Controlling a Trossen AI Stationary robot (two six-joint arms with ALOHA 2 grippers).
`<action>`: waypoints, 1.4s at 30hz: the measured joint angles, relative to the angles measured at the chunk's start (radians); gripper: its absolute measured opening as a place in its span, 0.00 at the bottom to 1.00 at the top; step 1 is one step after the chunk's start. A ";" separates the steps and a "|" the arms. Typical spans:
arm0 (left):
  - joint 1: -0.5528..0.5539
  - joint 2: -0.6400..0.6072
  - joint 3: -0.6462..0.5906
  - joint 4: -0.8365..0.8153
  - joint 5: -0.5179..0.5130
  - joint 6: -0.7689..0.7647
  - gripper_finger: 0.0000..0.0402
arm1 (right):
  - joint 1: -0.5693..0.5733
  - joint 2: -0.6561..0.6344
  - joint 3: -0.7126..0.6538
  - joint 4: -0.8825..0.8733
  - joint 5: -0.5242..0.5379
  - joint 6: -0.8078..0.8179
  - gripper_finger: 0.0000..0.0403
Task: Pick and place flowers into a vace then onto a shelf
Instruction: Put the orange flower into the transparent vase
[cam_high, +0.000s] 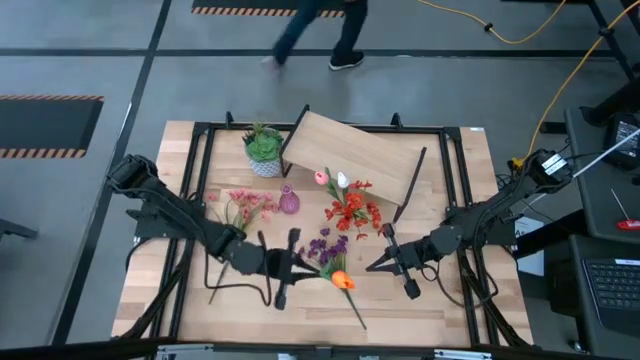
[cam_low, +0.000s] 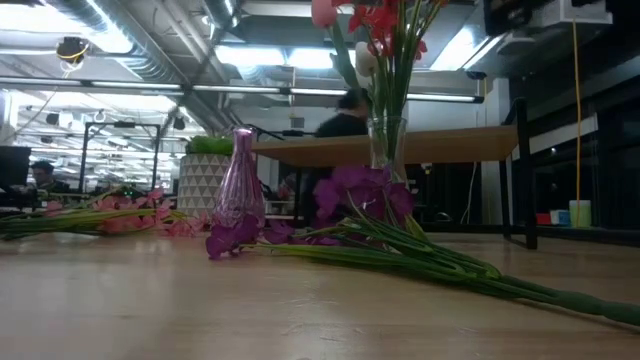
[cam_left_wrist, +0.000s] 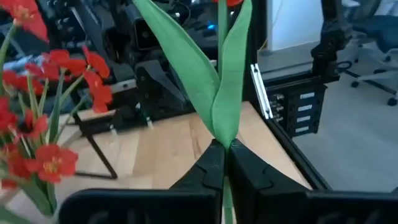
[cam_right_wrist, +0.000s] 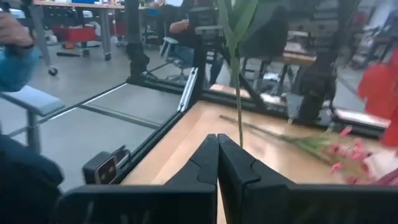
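My left gripper (cam_high: 303, 264) (cam_left_wrist: 224, 149) is shut on the orange tulip (cam_high: 343, 281) (cam_left_wrist: 217, 81), near the table's near middle. My right gripper (cam_high: 378, 263) (cam_right_wrist: 217, 138) is shut and faces it from the right. The tulip's thin stalk (cam_right_wrist: 240, 112) stands just beyond its fingertips, off their seam. A clear glass vase (cam_high: 350, 212) (cam_low: 385, 140) holds red clusters plus a pink and a white tulip. Purple clusters (cam_high: 328, 247) (cam_low: 360, 190) and pink blossoms (cam_high: 245, 205) (cam_low: 100, 215) lie flat on the table. The shelf (cam_high: 350, 155) stands at the far middle. My left gripper pinches the orange tulip's stalk between its two fingers, right at the base of the leaves (cam_left_wrist: 224, 135). The fingers come in roughly level from the table's left, across the stalk. The tulip stands upright, leaves and blossom above the fingers, stalk running down between them.
A small purple bottle vase (cam_high: 289, 201) (cam_low: 238, 185) stands left of the glass vase. A spiky green plant in a white pot (cam_high: 264, 152) (cam_low: 205, 175) sits at the far left of the shelf. A person (cam_high: 320, 30) walks on the floor beyond the far edge.
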 joint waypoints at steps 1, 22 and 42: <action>0.011 0.000 -0.004 0.026 0.015 0.022 0.01 | 0.000 0.009 0.014 0.000 0.011 -0.013 0.01; 0.135 0.067 -0.005 0.278 0.266 0.186 0.01 | -0.015 0.165 0.245 -0.015 0.088 -0.157 0.39; 0.157 0.121 -0.005 0.425 0.240 0.291 0.01 | -0.068 0.189 0.277 -0.007 0.087 -0.157 0.41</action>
